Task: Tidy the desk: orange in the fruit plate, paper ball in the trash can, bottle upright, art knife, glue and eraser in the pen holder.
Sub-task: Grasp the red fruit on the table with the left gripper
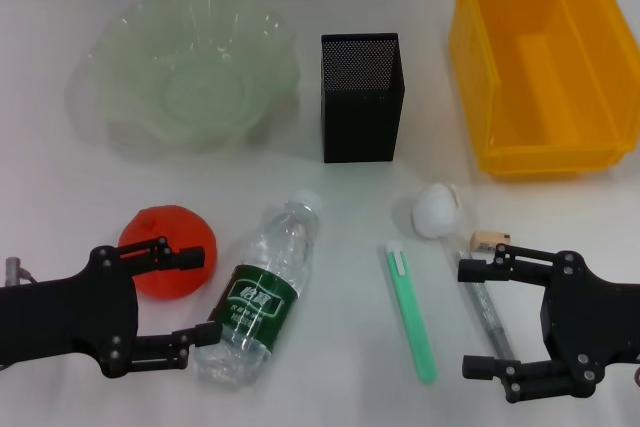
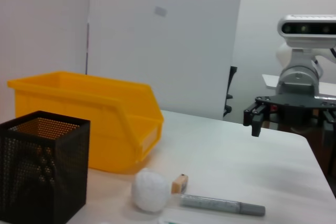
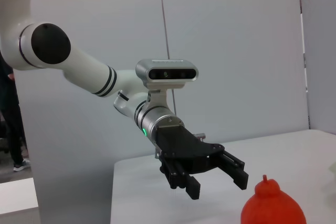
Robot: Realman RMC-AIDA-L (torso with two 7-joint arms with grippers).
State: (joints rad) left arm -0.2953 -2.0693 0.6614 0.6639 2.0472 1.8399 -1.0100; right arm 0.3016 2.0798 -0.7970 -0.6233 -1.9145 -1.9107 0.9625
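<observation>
Nothing is sorted yet, so the first step looks to be the orange.

Left gripper (image 1: pixel 185 299) sits low at the near left of the desk, jaws wide open and empty. The orange (image 1: pixel 169 250) lies beside its upper finger, partly overlapped by it in the head view. Contact can't be confirmed. The bottle (image 1: pixel 262 292) lies on its side just past the fingertips, cap pointing away from the robot. The plate (image 1: pixel 195 62) is well ahead of this gripper, empty.

Right gripper (image 1: pixel 483 317) is at the near right, also wide open and holding nothing. A grey pen-like tool (image 1: pixel 488 317) lies between its fingers on the desk. The eraser (image 1: pixel 488 240) is just beyond the upper finger, the paper ball (image 1: pixel 438 209) a bit further ahead. A green knife (image 1: pixel 411 310) lies off its fingertips, toward the bottle. The black mesh pen holder (image 1: pixel 361 97) and the yellow bin (image 1: pixel 540 57) stand well ahead.

Likely next move: shift the left gripper sideways to centre the orange between the fingers, close, lift, carry forward to the plate. Risk is nudging the bottle, or the orange rolling off.
</observation>
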